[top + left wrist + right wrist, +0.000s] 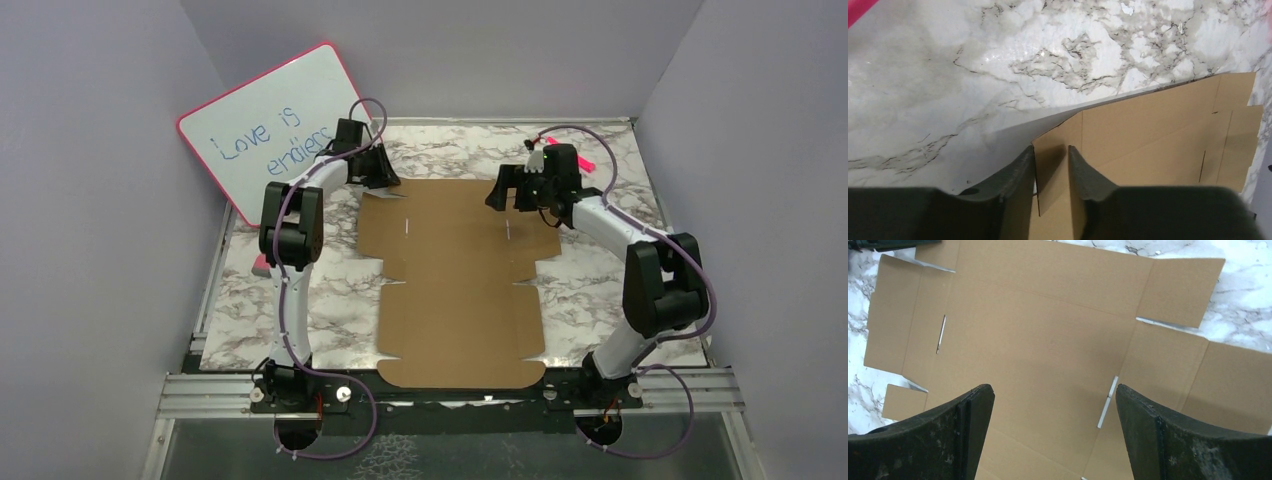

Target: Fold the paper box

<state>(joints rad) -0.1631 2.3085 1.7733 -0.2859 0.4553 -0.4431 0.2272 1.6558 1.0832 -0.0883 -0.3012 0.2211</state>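
Left hand (1050,152), narrow gap, at paper box (1148,130) corner; right hand (1054,390) spread.

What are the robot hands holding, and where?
Left gripper straddles the far left corner flap of the box; whether it grips cannot be told. Right gripper is open, holding nothing.

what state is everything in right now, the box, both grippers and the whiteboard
paper box: unfolded, lying flat on the table, far left corner raised slightly
left gripper: jaws narrowly apart, straddling that raised corner flap
right gripper: wide open above the sheet, holding nothing
whiteboard: propped tilted in the far left corner, written on
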